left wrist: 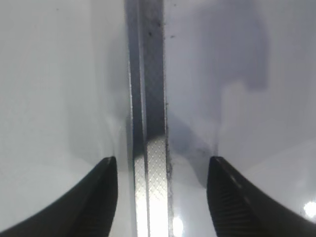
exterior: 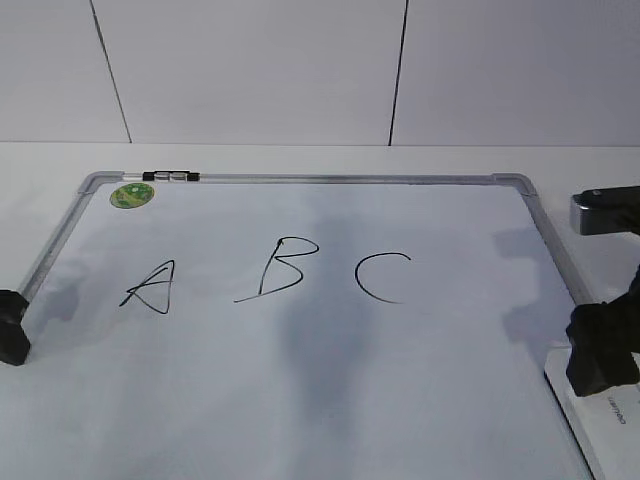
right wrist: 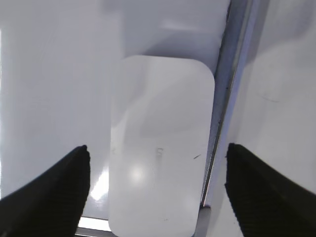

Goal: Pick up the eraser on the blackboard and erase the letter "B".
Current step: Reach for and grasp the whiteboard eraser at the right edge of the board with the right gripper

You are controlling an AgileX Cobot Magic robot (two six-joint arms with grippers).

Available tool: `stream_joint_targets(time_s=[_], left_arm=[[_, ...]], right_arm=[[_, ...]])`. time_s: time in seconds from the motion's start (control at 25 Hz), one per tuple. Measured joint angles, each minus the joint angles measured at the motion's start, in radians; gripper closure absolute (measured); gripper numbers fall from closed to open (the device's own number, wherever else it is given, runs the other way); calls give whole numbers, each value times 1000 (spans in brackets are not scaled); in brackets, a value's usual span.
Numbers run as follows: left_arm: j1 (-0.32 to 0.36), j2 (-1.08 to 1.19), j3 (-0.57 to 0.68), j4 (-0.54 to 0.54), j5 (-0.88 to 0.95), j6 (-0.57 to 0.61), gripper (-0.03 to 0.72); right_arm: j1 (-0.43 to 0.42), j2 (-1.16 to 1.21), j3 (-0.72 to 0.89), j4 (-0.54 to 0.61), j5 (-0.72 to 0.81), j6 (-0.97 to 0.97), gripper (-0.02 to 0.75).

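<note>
The right gripper (right wrist: 155, 192) hangs spread wide over the eraser (right wrist: 160, 148) at the board's (exterior: 420, 400) near right corner, the left gripper (left wrist: 163, 197) straddles the frame agape, and the "B" (exterior: 278, 268) sits unerased mid-board.

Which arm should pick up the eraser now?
Right. The right gripper hangs open over the eraser at the blackboard's right edge. The left gripper straddles the frame on the far left side.
</note>
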Motion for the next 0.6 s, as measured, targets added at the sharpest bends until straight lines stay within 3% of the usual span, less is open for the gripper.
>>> stream_joint_targets(time_s=[0.24, 0.6], left_arm=[[0, 0, 0, 0, 0, 0, 335], [0, 2, 0, 0, 3, 0, 369]], right_arm=[[0, 23, 0, 0, 2, 0, 70], [0, 71, 0, 0, 4, 0, 70]])
